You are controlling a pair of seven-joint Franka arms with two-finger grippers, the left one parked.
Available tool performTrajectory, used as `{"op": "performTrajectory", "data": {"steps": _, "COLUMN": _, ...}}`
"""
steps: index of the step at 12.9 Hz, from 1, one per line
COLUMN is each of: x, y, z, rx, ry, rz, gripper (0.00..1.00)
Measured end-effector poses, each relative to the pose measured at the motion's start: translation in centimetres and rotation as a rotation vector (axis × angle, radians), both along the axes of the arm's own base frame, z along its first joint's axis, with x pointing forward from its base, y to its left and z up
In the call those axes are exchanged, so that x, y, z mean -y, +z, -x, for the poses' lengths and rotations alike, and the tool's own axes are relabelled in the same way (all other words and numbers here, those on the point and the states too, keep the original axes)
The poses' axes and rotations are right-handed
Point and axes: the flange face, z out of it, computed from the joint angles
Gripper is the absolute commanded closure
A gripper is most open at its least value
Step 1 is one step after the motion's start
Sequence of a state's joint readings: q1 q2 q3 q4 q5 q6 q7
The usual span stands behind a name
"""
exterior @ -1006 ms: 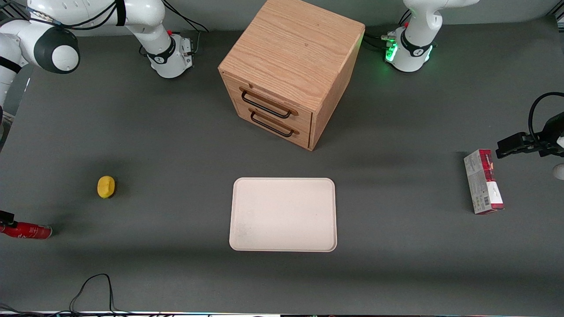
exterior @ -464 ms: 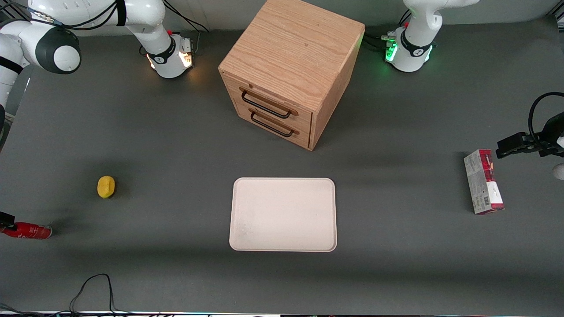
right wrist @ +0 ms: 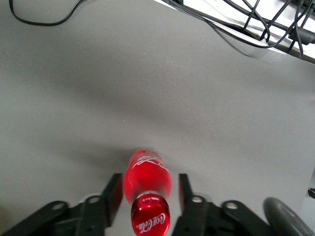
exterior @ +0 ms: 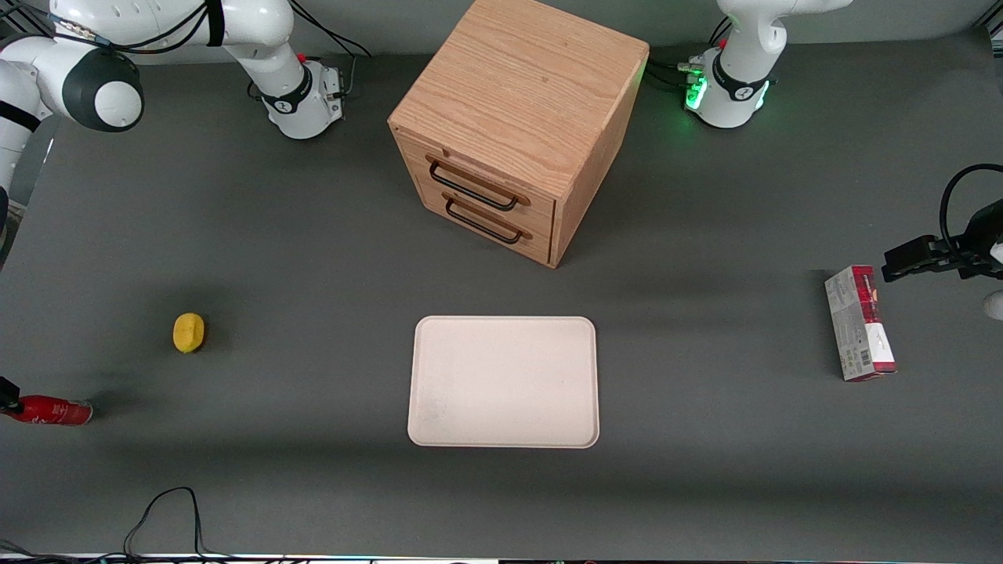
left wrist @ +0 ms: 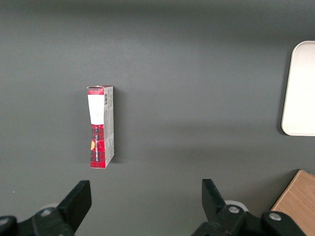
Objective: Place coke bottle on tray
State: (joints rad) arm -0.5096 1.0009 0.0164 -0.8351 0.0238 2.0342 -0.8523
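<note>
Fingers of the gripper sit one on each side of the coke bottle, close against its red sides. I cannot tell if they are squeezing it or just next to it. The bottle's red cap with white letters points toward the wrist camera.

From the front, the coke bottle stands upright on the grey bench, way over at the working arm's end. Only a small dark bit of the gripper shows at the edge there, at the bottle's cap end.

A yellow lemon sits near the bottle, a little farther from the front camera. The tray lies flat in the middle of the bench, well apart from the bottle, with nothing on it. A wooden box with two drawers stands farther from the front camera than the tray. A red and grey carton lies toward the parked arm's end of the bench. A black cable loops on the bench close to the front camera.
</note>
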Motion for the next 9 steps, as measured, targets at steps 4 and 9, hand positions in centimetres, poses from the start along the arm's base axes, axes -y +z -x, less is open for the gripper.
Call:
{"op": "performTrajectory", "data": {"steps": 4, "x": -0.05, "y": 0.00, "z": -0.02, "rx": -0.004, "ry": 0.013, "rz": 0.007, "gripper": 0.86}}
{"op": "performTrajectory", "data": {"steps": 9, "x": -0.13, "y": 0.01, "z": -0.06, "rx": -0.006, "ry": 0.031, "rz": 0.010, "gripper": 1.00}}
